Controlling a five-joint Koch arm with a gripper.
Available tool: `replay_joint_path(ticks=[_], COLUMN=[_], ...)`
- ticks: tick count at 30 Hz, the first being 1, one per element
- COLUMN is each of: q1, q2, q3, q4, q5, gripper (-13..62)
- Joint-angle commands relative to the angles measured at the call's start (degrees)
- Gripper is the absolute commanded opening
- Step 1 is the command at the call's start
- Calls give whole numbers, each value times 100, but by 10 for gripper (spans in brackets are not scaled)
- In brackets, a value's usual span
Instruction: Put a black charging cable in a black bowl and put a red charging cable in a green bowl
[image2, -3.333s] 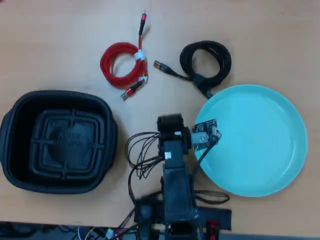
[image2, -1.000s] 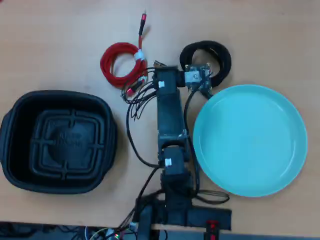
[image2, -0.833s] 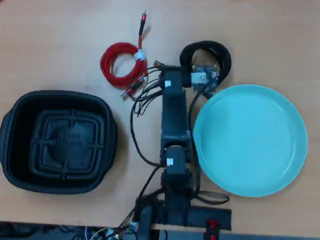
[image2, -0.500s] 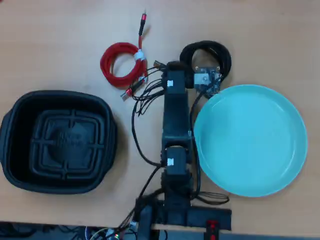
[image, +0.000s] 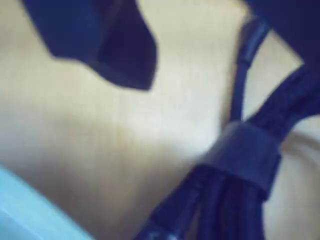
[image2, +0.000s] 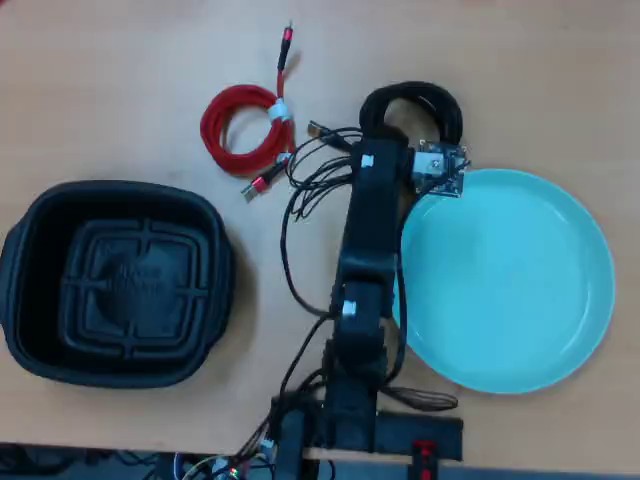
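Gripper sits over the black charging cable near the table's far edge; coil lies right of the near jaw, bundle running diagonally. The jaws are parted.

No writing, label, brand or number can be read anywhere. The raised ribs on the floor of the black bowl are only a pattern, and the wrist view is too blurred.
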Motion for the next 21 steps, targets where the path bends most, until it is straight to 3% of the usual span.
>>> replay_joint_path(ticks=[1, 21], q1=[44, -26], q2=[-70, -1055], q3=[-958, -1116], q4=[9, 9], q5=[44, -9], gripper=[398, 398])
